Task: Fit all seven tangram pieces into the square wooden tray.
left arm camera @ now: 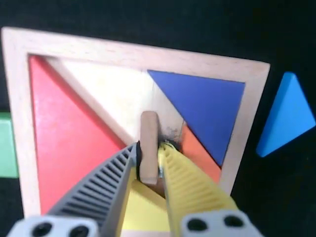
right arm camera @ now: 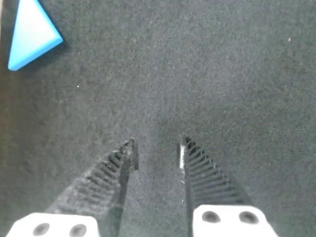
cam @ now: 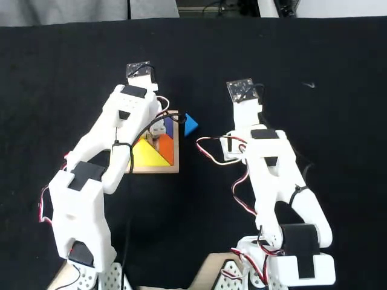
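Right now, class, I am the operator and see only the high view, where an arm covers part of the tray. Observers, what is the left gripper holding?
Observer: The left gripper is shut on a wooden piece, held on edge over a bare patch of the tray.
Operator: Any piece outside the tray hidden from me?
Observer: A green piece lies outside the rim beside the red triangle.
Operator: And the other arm?
Observer: The right gripper is open and empty over the black cloth.

No text, label, brand, number or sign could be read anywhere (not even on the wooden tray (left arm camera: 148,55) beneath the left gripper (left arm camera: 149,151)).
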Controlling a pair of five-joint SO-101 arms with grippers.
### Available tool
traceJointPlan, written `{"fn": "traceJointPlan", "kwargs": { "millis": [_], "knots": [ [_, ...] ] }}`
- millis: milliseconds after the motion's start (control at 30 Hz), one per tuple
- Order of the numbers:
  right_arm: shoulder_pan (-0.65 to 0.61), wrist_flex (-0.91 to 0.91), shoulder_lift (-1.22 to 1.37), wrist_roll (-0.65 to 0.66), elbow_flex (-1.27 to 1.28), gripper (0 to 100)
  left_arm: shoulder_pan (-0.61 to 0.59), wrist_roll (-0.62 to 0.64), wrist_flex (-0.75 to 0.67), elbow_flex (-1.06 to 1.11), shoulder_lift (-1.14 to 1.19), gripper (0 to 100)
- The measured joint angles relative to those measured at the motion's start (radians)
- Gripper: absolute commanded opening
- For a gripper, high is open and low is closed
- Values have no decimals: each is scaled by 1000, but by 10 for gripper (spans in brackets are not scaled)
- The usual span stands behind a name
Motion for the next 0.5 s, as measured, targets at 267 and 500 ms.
{"fn": "traceJointPlan", "kwargs": {
  "millis": [267,500],
  "knots": [
    [0,0,0,0,0,141,6,-38,-6,2,-28,66],
    [0,0,0,0,0,141,6,-48,-77,2,-28,66]
  ]
}}
